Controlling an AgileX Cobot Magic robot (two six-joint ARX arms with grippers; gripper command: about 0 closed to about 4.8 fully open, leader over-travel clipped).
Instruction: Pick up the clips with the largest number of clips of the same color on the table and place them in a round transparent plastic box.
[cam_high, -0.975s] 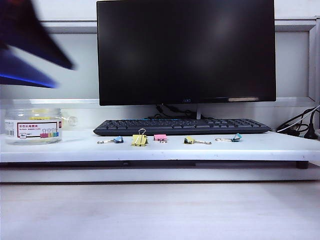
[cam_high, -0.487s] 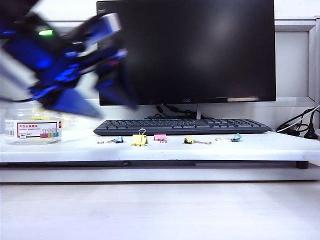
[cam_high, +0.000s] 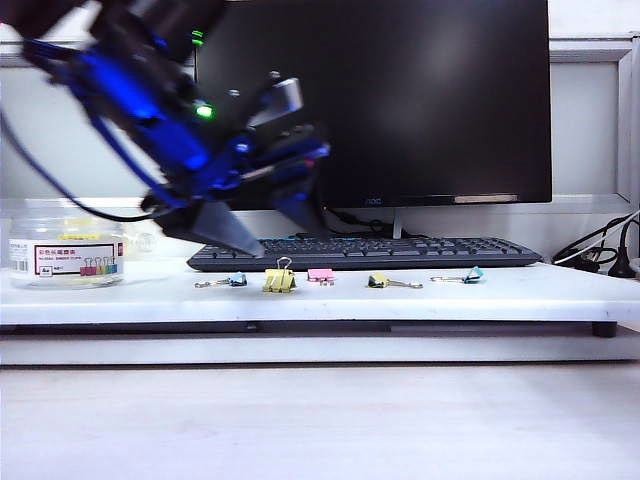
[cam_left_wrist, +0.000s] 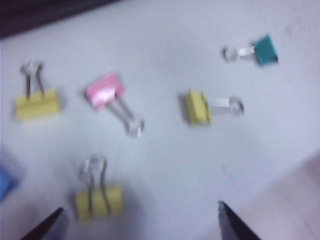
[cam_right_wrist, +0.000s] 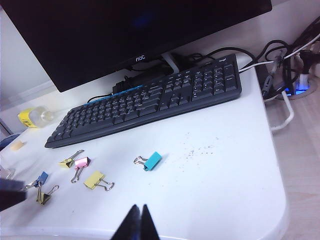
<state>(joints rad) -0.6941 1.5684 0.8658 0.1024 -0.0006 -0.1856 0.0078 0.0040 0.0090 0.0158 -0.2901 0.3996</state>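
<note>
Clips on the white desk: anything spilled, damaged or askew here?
Nothing stands out. Yellow clips, a pink clip and a teal clip lie scattered but intact below the open left gripper; the round box stands upright.

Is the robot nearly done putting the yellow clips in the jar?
Not yet. Done: nothing sure; the jar shows a yellow blur inside, too unclear to name. In hand: nothing. The left gripper hovers above the clips, fingers open and empty; the right gripper is shut, away from them. Left: three yellow clips lie on the table.
</note>
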